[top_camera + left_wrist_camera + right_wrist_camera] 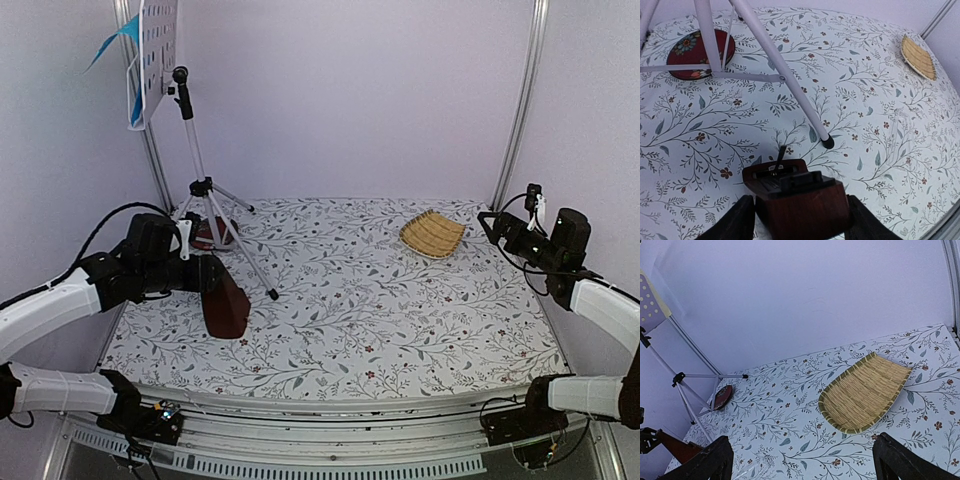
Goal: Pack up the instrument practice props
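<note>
Top external view: the left arm reaches in from the near-left corner, forearm about level, and the left gripper (212, 276) is clamped on the dark brown pyramid metronome (228, 305) at the table's left side. Whether its base touches the floral tablecloth (380, 320) cannot be told. From the left wrist, both dark fingers (735, 220) press the metronome's sides, just short of a tripod foot. The tall silver tripod music stand (200, 190) stands at the back left, blue music sheets (125, 35) on its white perforated desk (160, 45) and a round red dish (208, 236) between its legs. The right arm is folded at the right edge. The right gripper (802, 440) is spread wide and holds nothing, aimed over a woven bamboo tray (865, 395).
</note>
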Robot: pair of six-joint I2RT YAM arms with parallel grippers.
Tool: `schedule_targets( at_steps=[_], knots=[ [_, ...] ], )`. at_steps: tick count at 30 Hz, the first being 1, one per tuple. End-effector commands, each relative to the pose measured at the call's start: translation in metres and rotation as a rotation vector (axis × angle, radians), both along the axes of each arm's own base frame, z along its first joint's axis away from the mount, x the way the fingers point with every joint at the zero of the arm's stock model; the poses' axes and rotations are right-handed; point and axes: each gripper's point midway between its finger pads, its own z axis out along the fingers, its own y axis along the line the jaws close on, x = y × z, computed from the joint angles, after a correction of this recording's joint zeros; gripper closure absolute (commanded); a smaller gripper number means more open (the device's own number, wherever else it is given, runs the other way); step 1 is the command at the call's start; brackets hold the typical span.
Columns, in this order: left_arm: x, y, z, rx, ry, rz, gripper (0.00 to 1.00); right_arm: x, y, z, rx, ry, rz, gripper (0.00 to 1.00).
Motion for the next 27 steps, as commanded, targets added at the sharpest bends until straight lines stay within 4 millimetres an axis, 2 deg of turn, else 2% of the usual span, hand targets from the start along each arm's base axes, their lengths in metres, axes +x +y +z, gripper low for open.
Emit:
schedule_targets(
  at_steps=[1,11,16,20,27],
  knots=[
    [0.002,-0.002,-0.005,0.025,-0.012,-0.003,0.40,-0.001,0.004,0.008,-0.001,-0.031,0.016,0.01],
    [-0.001,-0.007,-0.003,0.034,-0.022,-0.056,0.67,-0.001,0.003,0.007,-0.004,-0.031,0.016,0.01],
    [-0.016,-0.036,0.006,0.011,-0.044,-0.242,0.72,-0.003,0.006,0.010,-0.006,-0.041,0.029,0.01],
    [-0.031,-0.065,0.001,0.041,-0.032,-0.381,0.73,-0.005,0.008,0.011,-0.009,-0.046,0.043,0.01],
    [-0.043,-0.098,-0.001,0.073,-0.035,-0.510,0.75,-0.008,0.012,0.015,-0.015,-0.060,0.061,0.01]
  ],
)
